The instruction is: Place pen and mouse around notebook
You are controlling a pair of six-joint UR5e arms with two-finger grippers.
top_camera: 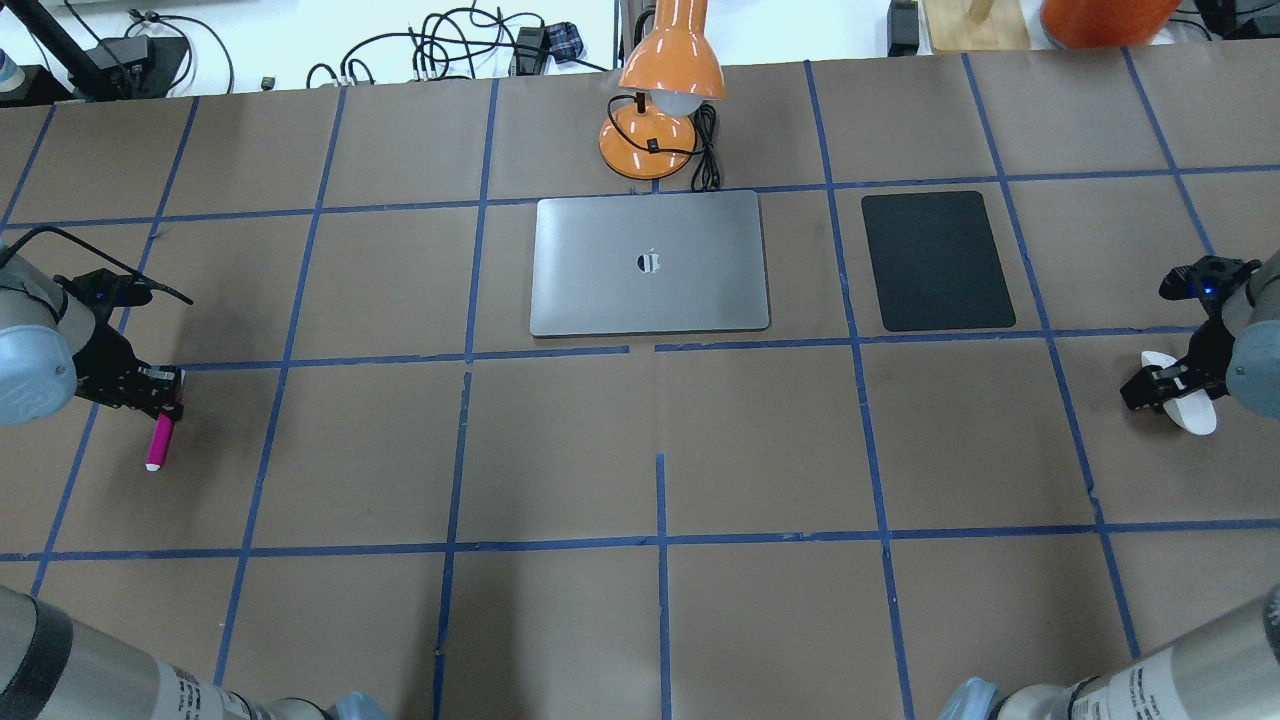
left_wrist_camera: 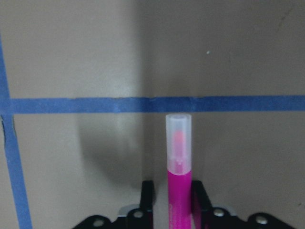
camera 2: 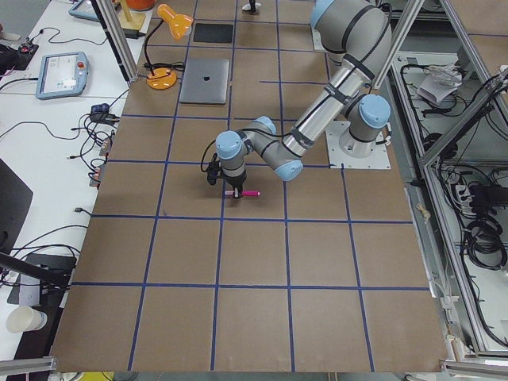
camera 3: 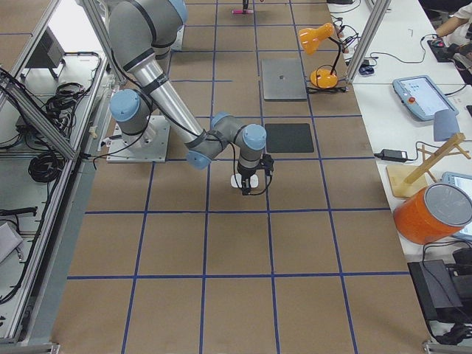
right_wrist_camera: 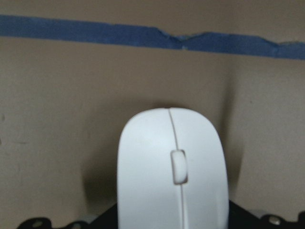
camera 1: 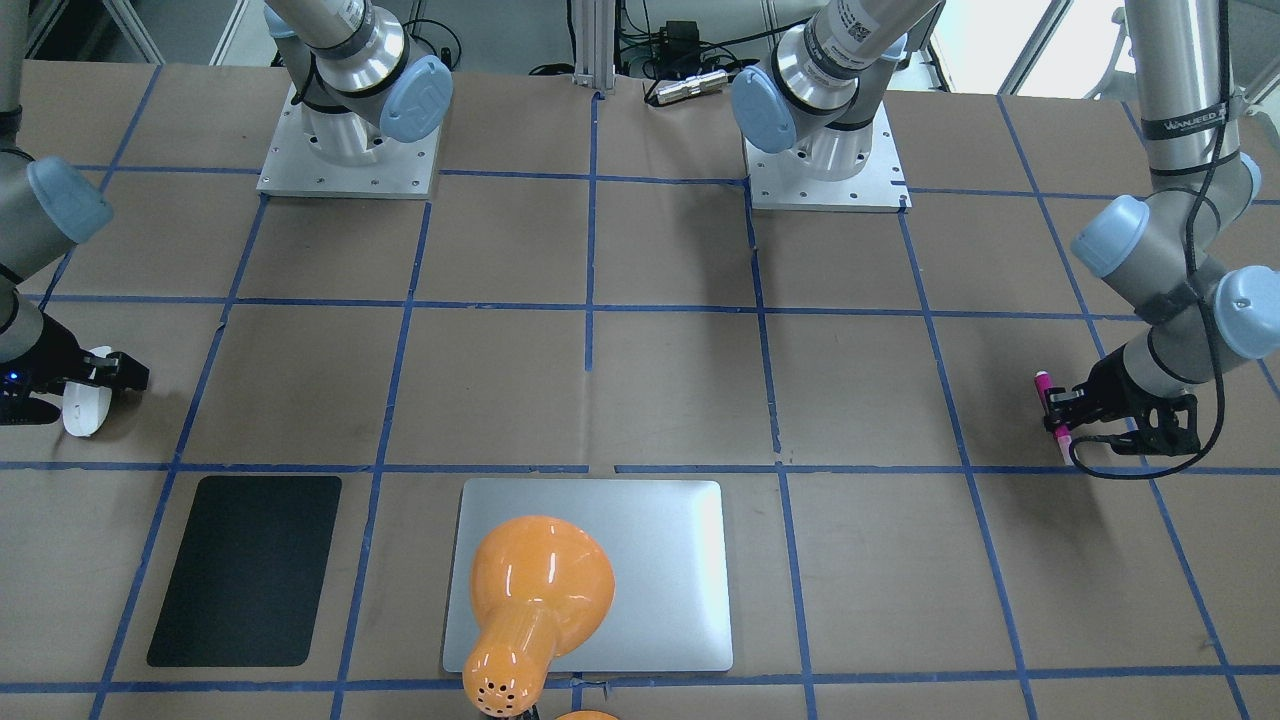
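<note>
The pink pen [top_camera: 160, 440] is at the table's far left, its pale cap [left_wrist_camera: 178, 138] pointing away from the wrist. My left gripper [top_camera: 165, 395] is closing on its rear half, a finger on each side. The white mouse [top_camera: 1195, 415] is at the far right, and my right gripper [top_camera: 1165, 385] is shut on it across its body. In the right wrist view the mouse [right_wrist_camera: 171, 167] fills the lower middle, with a shadow under it. The silver notebook [top_camera: 650, 265] lies flat at the table's far middle, well away from both grippers.
An orange desk lamp [top_camera: 665, 90] stands just behind the notebook, its shade hanging over the notebook's back edge. A matte black mat [top_camera: 937, 260] lies to the notebook's right. Blue tape lines [top_camera: 660, 545] grid the brown table top. Both arm bases stand at the near edge.
</note>
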